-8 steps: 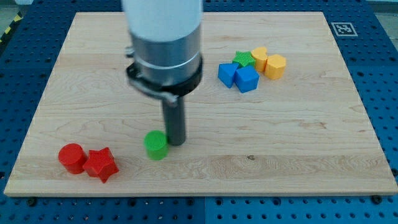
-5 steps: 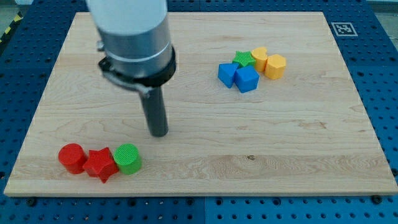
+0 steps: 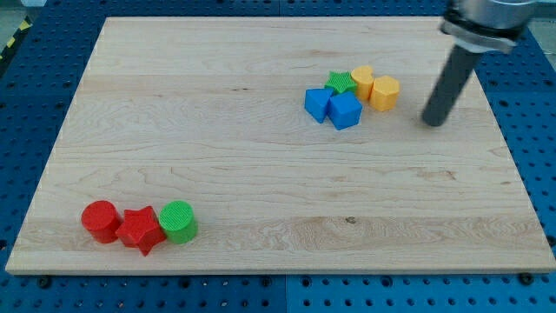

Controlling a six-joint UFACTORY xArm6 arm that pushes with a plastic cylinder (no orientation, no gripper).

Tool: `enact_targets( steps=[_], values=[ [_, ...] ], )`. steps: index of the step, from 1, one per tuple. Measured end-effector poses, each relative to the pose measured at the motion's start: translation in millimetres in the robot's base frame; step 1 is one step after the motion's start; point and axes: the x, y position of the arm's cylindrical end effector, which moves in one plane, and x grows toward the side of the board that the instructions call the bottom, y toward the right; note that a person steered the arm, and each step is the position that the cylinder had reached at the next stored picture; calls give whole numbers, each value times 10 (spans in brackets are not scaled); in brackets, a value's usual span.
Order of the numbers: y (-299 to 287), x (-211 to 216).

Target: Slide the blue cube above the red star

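The blue cube (image 3: 345, 110) sits right of centre near the view's top, touching a second blue block (image 3: 319, 103) on its left. The red star (image 3: 140, 229) lies at the bottom left, between a red cylinder (image 3: 100, 219) and a green cylinder (image 3: 178, 220). My tip (image 3: 433, 123) rests on the board at the right, to the right of the blue cube and just right of the yellow blocks, touching no block.
A green star (image 3: 341, 83) and two yellow blocks (image 3: 362, 81) (image 3: 385, 91) crowd against the blue pair on its upper right side. The wooden board's right edge (image 3: 512, 165) is close to my tip.
My tip has swept from the left centre of the board to the right side, beside the yellow blocks. Earlier the green cylinder was pushed left against the red star; it now stays there.
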Motion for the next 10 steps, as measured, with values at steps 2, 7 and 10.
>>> enact_targets(
  steps=[2, 7, 10],
  values=[
    [-1445, -1],
    [-2086, 239],
    [-1574, 399]
  ],
)
